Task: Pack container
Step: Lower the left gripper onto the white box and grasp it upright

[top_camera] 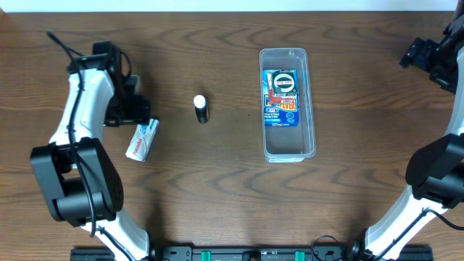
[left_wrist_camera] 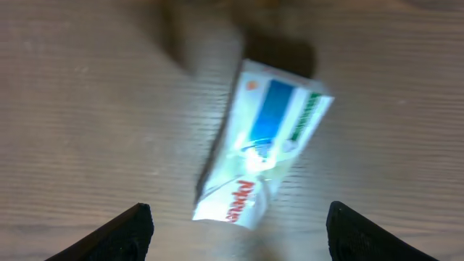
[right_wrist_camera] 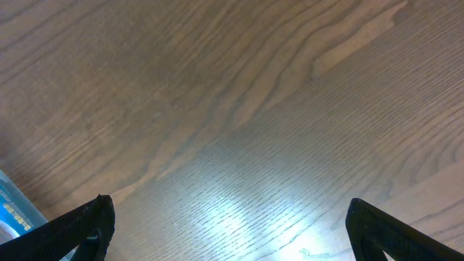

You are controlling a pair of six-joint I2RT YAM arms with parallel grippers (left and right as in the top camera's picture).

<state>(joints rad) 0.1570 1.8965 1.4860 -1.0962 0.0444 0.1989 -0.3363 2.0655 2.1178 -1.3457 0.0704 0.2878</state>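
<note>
Clear plastic, one long narrow container (top_camera: 288,148) lies on the brown wood worktop (top_camera: 217,188), right of centre, with its length running away from the robot. Inside it one printed blue-and-red card pack (top_camera: 281,98) lies flat on the floor. Two things sit loose outside: one small dark tube with a white cap (top_camera: 201,109) near the middle, and one white printed box (top_camera: 142,140) at the left. The left fingers (left_wrist_camera: 130,235) are spread wide and empty above that box. The right fingers (right_wrist_camera: 87,225) are also spread wide, holding nothing, over wood at the far right.
</note>
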